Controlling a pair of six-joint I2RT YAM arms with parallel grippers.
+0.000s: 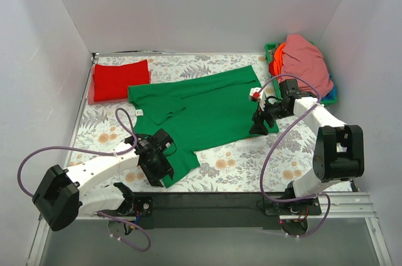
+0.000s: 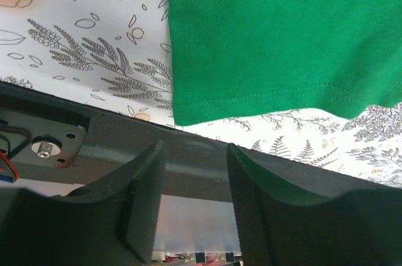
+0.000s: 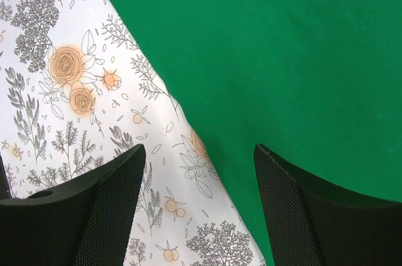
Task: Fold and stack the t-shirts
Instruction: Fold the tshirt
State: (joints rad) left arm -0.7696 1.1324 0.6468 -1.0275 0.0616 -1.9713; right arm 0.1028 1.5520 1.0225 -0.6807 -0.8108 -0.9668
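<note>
Bright green t-shirt (image 1: 207, 112) spread on the floral counter (image 1: 239, 165), its length roughly 9 to 3 o'clock: left fingers (image 2: 141, 197), part open and empty, sit at its 7 o'clock hemmed corner, while right fingers (image 3: 94, 216), wide and empty, straddle its 3 o'clock edge.

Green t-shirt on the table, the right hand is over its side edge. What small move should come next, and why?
Probably lower the right hand straight down and close it on the green t-shirt. Its jaws stand open astride the shirt's edge, one over green cloth and the other over the floral tablecloth. Nothing is gripped yet, so a fold cannot begin.
</note>
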